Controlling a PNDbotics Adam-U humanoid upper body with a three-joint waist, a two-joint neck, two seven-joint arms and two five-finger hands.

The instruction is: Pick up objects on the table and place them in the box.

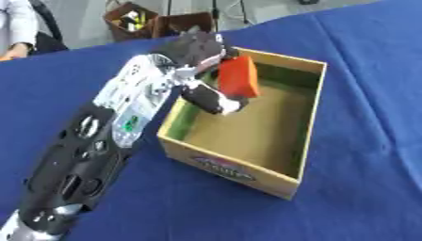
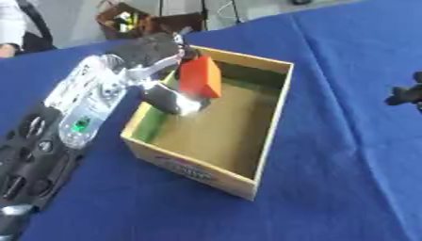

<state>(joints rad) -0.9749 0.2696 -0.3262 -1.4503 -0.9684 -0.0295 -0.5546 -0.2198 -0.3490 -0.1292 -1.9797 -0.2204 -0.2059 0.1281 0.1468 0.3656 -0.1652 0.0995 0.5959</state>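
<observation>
Block, orange-red w/ flat faces, hangs over the open cardboard box, toward the box's 11 o'clock corner, above the floor and not touching it as far as I can tell. Left hand has its fingers curled round the block; from here the grip looks to be on the block's left and lower edges, w/ one finger running underneath. Box interior shows bare brown floor, green lining along the far walls; nothing else visible inside. Box sits on the blue-clothed counter, label at its 6 o'clock wall. Judging by shape, the block is prob. rigid and light, maybe foam or plastic, so no crush risk and a short drop should do no harm; smooth faces could slip, so opposite flat sides are the best place to hold. Right hand shows only as a dark bit at 3 o'clock in the right eye view; can't tell its finger state.
</observation>
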